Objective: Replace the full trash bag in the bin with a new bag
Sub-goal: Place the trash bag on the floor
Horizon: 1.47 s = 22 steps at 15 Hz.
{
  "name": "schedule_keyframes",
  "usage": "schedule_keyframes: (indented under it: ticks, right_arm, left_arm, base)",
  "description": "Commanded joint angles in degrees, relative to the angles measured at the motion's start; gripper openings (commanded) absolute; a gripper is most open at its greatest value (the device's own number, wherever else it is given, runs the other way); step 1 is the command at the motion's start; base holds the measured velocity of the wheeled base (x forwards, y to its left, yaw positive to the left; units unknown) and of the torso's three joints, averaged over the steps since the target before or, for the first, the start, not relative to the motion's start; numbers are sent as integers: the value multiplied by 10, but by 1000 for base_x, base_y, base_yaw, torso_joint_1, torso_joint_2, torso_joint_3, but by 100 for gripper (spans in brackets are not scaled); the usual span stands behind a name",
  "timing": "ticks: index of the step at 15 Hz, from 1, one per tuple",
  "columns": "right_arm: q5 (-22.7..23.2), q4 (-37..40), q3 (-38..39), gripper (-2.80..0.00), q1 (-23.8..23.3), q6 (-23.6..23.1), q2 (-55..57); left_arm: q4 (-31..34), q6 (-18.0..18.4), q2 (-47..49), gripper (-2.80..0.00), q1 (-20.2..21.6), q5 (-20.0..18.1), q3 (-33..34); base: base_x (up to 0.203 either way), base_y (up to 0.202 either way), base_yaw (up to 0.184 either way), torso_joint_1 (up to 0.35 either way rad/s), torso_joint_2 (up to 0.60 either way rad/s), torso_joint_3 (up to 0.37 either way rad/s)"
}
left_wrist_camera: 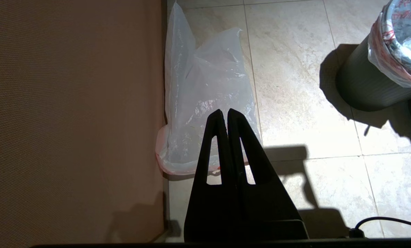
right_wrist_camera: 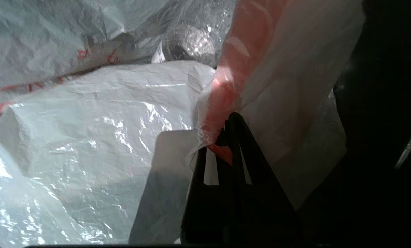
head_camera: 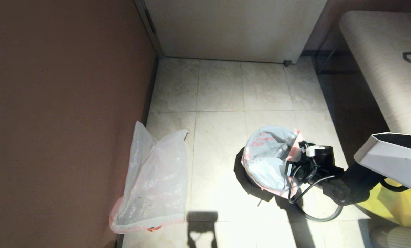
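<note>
The bin [head_camera: 240,164] is a small black pail standing on the tiled floor, also in the left wrist view [left_wrist_camera: 364,82]. A translucent bag [head_camera: 269,156] with red print and a pink rim lines it and drapes over its edge. My right gripper [head_camera: 295,155] is at the bin's right rim, shut on the bag's pink edge [right_wrist_camera: 222,103]. A clear plastic item lies in the bag. A second clear bag [head_camera: 154,182] with a pink hem leans against the left wall. My left gripper [left_wrist_camera: 224,112] hovers over that bag [left_wrist_camera: 205,93], shut and holding nothing.
A brown wall [head_camera: 61,103] runs along the left and a pale door [head_camera: 233,31] closes the far end. A light bench [head_camera: 381,62] stands at the right. A large yellow bag [head_camera: 394,203] lies beside the right arm. A black cable [head_camera: 315,213] loops on the floor.
</note>
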Motion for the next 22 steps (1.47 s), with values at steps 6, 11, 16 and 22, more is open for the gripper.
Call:
schedule_keyframes:
  ticks: [6,11,16,22]
  right_arm:
    - [-10,34,-3,-280,31,-59,-57]
    - [-10,32,75,-280,43,-74,-125]
    - [24,28,104,-280,42,-61,-176]
    - [168,6,177,-280,-15,39,-233]
  left_arm:
    - [0,0,-1,-280,0,0,0]
    - [0,0,-1,-280,0,0,0]
    - [0,0,-1,-280,0,0,0]
    - [0,0,-1,-280,0,0,0]
  base:
    - [0,0,0,0,0,0]
    - [0,0,0,0,0,0]
    - [0,0,0,0,0,0]
    - [0,0,0,0,0,0]
